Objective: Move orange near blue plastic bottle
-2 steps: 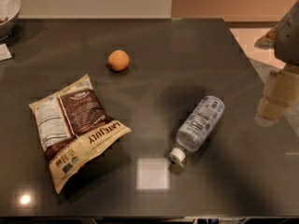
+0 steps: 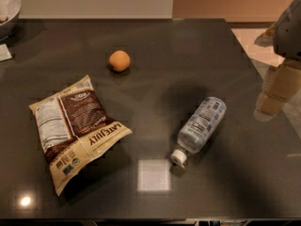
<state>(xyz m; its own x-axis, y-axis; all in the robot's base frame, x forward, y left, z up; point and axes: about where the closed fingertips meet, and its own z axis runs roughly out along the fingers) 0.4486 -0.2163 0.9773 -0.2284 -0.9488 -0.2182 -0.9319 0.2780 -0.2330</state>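
The orange [image 2: 119, 60] lies on the dark table [image 2: 188, 46], towards the back and left of centre. The blue plastic bottle [image 2: 201, 124] lies on its side right of centre, with its white cap [image 2: 179, 157] pointing to the front left. The orange and the bottle are well apart. My gripper [image 2: 276, 94] is a tan shape at the right edge of the view, above the table's right side, to the right of the bottle and far from the orange. It holds nothing that I can see. The grey arm [image 2: 290, 28] shows above it.
A tan-and-brown snack bag [image 2: 75, 128] lies flat at the front left. A white bowl [image 2: 8, 8] stands at the back left corner, with a white slip [image 2: 4, 53] beside it. The table's right edge runs just beyond the gripper.
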